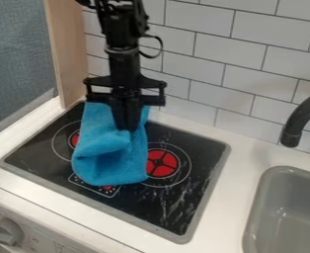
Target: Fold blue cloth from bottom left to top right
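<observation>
Blue cloth (108,163): lying over the left and middle part of the toy stovetop (135,205), partly covering the left burner and reaching the edge of the red right burner (163,164). The black two-finger gripper (127,129) is pointing down into the upper part of the cloth. Its fingers are standing close together, with no clear gap showing, and appear to be pinching a raised ridge of fabric at the tips.

Progress: partial. The cloth is bunching below the fingertips and its lower-left side is rounding over, which suggests that the near-left portion is being carried over the rest. The fold is not yet lying flat, and the cloth's corners are not showing clearly enough for alignment to be confirmed.

Outstanding: bringing the held portion fully to the top right, laying it down, releasing it and clearing the gripper. A loose fold springing back is remaining a risk.
</observation>
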Tool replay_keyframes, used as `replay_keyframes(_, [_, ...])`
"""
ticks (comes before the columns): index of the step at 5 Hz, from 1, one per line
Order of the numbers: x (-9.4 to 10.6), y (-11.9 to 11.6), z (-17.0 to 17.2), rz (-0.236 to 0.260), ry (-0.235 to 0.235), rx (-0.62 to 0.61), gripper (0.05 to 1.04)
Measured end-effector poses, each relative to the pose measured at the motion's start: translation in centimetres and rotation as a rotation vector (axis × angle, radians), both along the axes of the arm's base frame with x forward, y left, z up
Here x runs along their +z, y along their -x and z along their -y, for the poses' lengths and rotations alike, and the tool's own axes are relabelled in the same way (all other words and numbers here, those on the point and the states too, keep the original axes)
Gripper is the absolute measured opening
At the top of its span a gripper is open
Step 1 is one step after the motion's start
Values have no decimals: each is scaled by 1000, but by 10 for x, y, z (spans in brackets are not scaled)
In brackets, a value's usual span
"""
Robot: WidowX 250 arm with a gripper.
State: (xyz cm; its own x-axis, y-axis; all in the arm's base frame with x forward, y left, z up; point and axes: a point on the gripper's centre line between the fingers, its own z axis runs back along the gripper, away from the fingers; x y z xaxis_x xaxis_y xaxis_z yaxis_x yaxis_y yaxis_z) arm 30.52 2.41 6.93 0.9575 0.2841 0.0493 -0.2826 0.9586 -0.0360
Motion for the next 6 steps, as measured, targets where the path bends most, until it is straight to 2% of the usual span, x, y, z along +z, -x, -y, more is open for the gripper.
replay_keyframes(1, [-2, -1, -4, 5, -28, 27, 273])
replay_keyframes(3, [-3, 0, -5, 5, -39, 21, 864])
replay_keyframes(4, [-3, 2, -3, -9, -23, 7, 1024])
replay_keyframes(5, [-2, 6, -2, -31, -8, -11, 1004])
replay_keyframes(6, [17, 6, -4, -12, 3, -27, 999])
